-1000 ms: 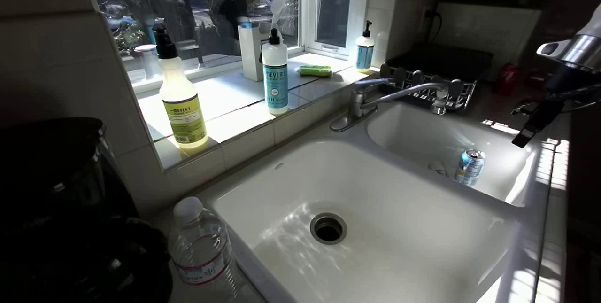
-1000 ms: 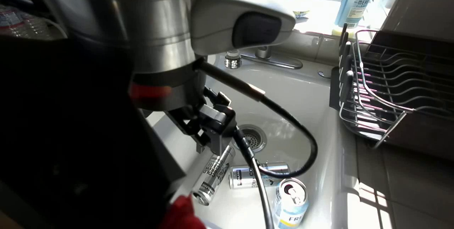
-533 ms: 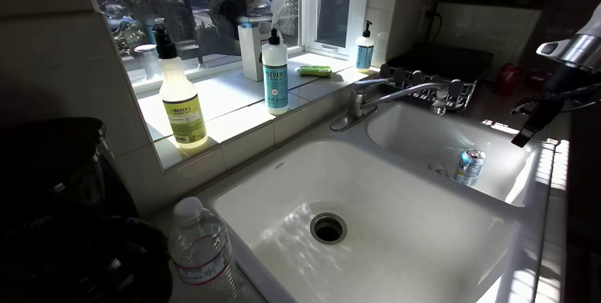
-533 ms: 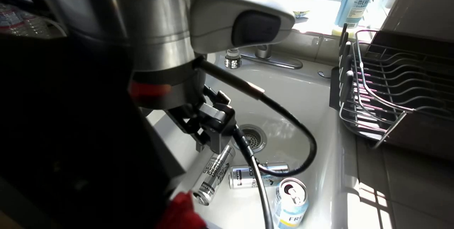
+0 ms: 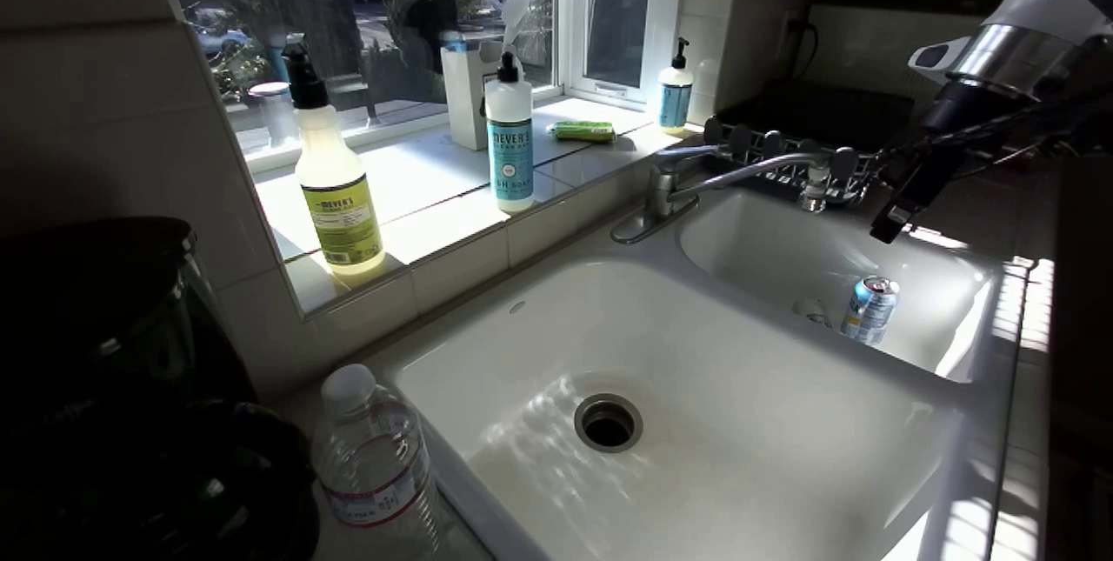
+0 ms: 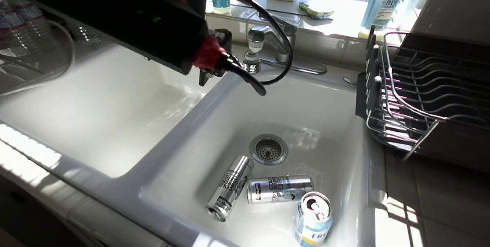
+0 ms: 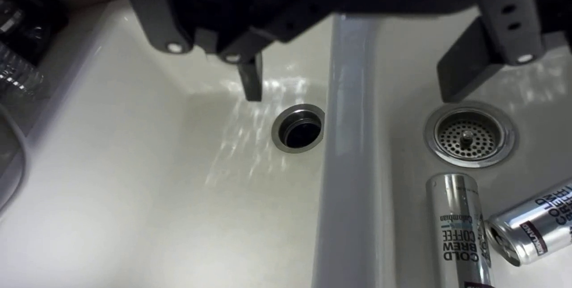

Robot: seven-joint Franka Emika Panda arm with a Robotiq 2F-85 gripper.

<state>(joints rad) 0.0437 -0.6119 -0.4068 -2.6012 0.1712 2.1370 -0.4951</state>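
Note:
My gripper (image 7: pixel 352 88) is open, its two fingers wide apart with nothing between them. In the wrist view it hangs above the sink divider (image 7: pixel 351 181), one finger over each basin. It also shows in both exterior views (image 5: pixel 891 226) (image 6: pixel 206 76), in one partly hidden by the dark arm, near the faucet (image 6: pixel 254 42). Two silver cold brew cans lie on their sides in the basin with the strainer: one can (image 6: pixel 229 188) (image 7: pixel 460 234) and another can (image 6: pixel 281 188) (image 7: pixel 536 227). A light-blue can (image 6: pixel 314 220) (image 5: pixel 869 310) stands upright beside them. The gripper touches none of them.
The other basin (image 5: pixel 739 439) has an open drain (image 5: pixel 608 423). A wire dish rack (image 6: pixel 413 90) stands beside the sink. Soap bottles (image 5: pixel 510 143) (image 5: pixel 674 96) and a spray bottle (image 5: pixel 339 187) stand on the sill. A water bottle (image 5: pixel 374 465) stands on the counter.
The arm hardly moved at first, then swung toward the faucet and the divider, uncovering the strainer basin. The gripper moved left and slightly up in an exterior view. The cans have not moved.

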